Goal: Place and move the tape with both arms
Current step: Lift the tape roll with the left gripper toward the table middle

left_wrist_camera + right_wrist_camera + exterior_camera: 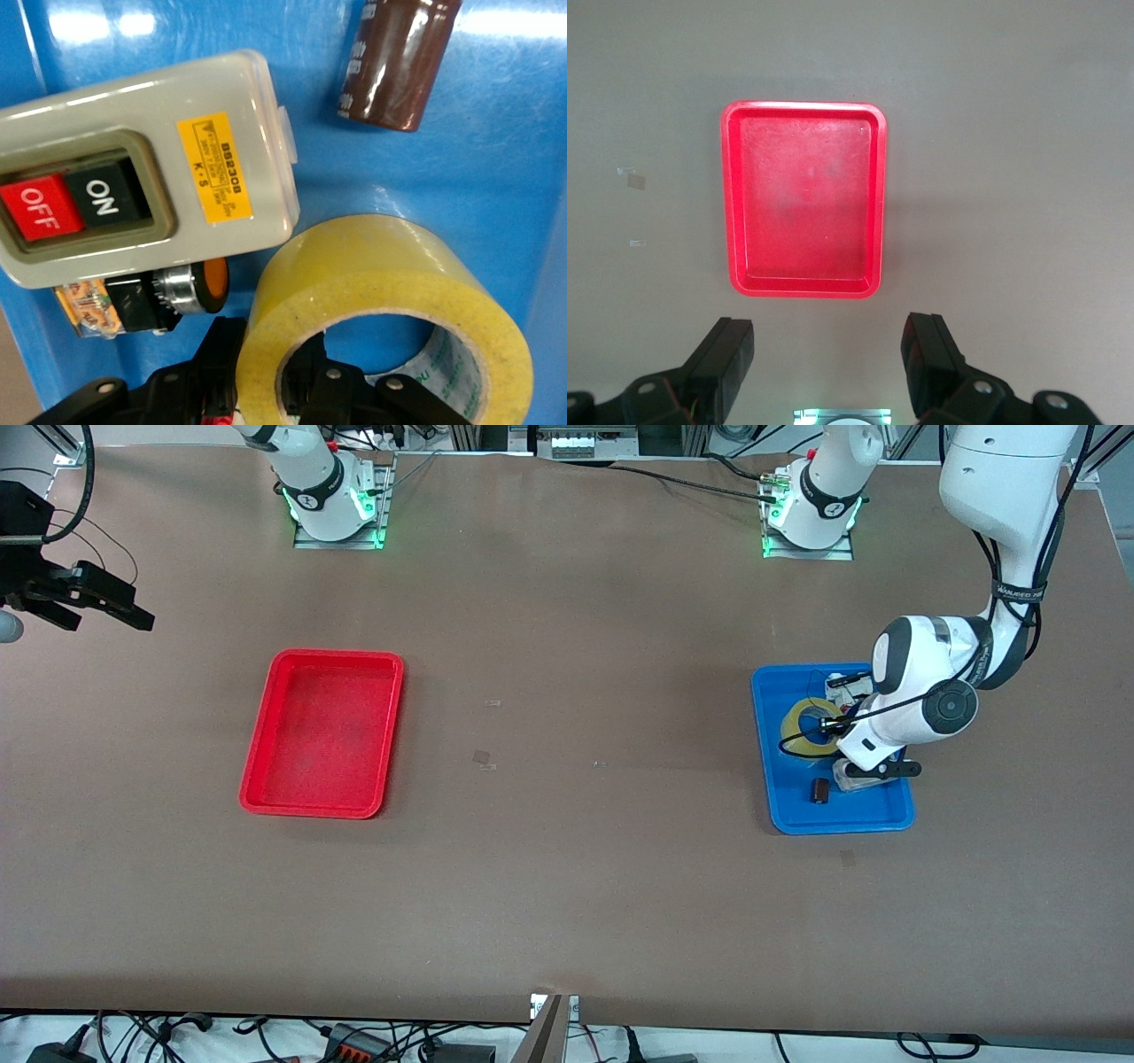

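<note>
The left end effector (275,390) straddles the tape (390,310) wall – one finger inside, clamped – to lift it from the blue tray (886,815), while the right end effector (828,354) waits, spread open.

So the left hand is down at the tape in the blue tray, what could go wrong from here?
1. The left hand straddles the wall of the tape, one finger inside the hole. The grip looks shallow, so the roll might tilt or slip on lifting.
2. The switch box and the orange-capped part lie right beside the roll; they may get nudged in the blue tray.
3. The right hand waits open above the table, apart from the red tray, so a handover needs a long carry.
</note>
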You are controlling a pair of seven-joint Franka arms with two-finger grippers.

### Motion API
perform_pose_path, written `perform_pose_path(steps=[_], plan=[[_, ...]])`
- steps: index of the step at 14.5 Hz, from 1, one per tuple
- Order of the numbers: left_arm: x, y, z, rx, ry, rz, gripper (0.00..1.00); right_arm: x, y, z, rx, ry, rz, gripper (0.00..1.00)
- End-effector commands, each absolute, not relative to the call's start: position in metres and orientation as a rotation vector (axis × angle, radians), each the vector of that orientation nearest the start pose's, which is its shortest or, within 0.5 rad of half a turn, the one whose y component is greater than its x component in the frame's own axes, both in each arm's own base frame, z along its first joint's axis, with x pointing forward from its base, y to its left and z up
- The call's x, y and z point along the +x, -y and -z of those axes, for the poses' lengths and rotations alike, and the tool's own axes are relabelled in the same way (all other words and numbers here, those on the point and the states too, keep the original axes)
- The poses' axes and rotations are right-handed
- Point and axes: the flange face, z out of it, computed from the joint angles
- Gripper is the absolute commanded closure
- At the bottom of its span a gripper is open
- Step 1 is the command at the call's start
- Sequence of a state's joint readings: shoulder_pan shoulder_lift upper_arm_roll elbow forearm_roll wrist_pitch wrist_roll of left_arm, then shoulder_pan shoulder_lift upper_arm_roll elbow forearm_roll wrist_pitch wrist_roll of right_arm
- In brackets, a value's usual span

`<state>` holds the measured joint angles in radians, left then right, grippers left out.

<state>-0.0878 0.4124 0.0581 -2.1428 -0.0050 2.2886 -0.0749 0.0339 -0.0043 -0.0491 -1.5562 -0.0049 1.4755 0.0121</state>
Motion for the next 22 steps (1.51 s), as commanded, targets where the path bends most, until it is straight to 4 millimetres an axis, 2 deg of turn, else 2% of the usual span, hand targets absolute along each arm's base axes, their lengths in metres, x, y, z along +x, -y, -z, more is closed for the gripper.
perform_pose_path(steps=[1, 4, 5, 6, 8, 9, 16, 19, 22], plan=[[0.541, 0.018, -0.225, -3.095, 0.091, -0.411, 0.87, 0.543, 0.008, -0.629, -3.141, -0.053, -0.116, 0.02], [0.54, 0.03, -0.272, -3.112, 0.058, -0.369, 0.87, 0.543, 0.008, -0.629, -3.141, -0.056, -0.113, 0.02], [0.54, 0.039, -0.282, -3.117, 0.038, -0.349, 0.87, 0.543, 0.008, -0.629, -3.141, -0.056, -0.113, 0.02], [0.539, 0.058, -0.289, -3.121, 0.035, -0.331, 0.87, 0.543, 0.008, -0.629, -3.141, -0.053, -0.113, 0.02], [0.539, 0.111, -0.3, -3.125, 0.095, -0.296, 0.87, 0.543, 0.008, -0.629, -3.141, -0.053, -0.111, 0.02], [0.538, 0.146, -0.303, -3.128, 0.139, -0.286, 0.87, 0.543, 0.009, -0.628, -3.141, -0.056, -0.113, 0.02], [0.514, 0.342, -0.306, -3.164, 0.337, -0.292, 0.86, 0.544, 0.01, -0.626, -3.143, -0.056, -0.121, 0.02], [0.503, 0.404, -0.288, -3.153, 0.343, -0.29, 0.86, 0.546, 0.011, -0.622, -3.143, -0.058, -0.13, 0.02], [0.502, 0.453, -0.266, -3.118, 0.378, -0.205, 0.86, 0.546, 0.012, -0.622, -3.145, -0.063, -0.13, 0.02]])
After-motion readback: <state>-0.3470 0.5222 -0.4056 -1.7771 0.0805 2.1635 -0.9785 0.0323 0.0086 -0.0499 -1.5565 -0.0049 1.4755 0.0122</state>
